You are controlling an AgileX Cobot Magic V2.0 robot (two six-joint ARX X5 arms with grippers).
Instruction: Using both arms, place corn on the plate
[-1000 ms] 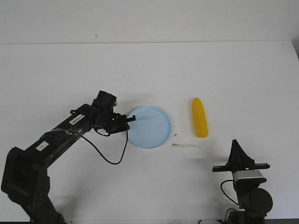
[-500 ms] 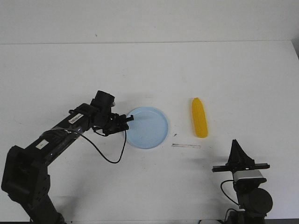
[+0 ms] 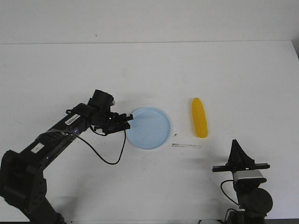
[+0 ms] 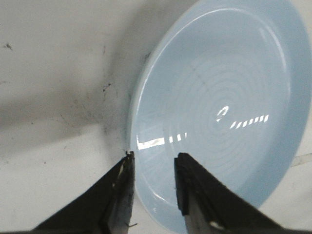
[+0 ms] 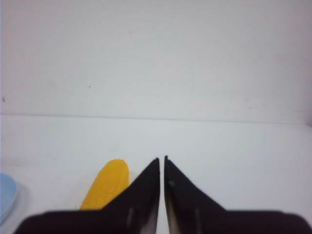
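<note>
The pale blue plate lies on the white table at the middle. My left gripper is at its left rim. In the left wrist view the gripper is open, with one finger outside the rim and the other over the inside of the plate. The yellow corn lies on the table right of the plate, tapered end pointing away from me. My right gripper is near the front edge, shut and empty. The corn and a sliver of the plate show beyond it.
A thin pale strip lies on the table between the plate and my right gripper, with a small dark speck near it. The table ends at a white wall behind.
The plate shifted slightly left, then back right. My left gripper drew back a little to the left at the rim. The corn and right arm have not moved.
</note>
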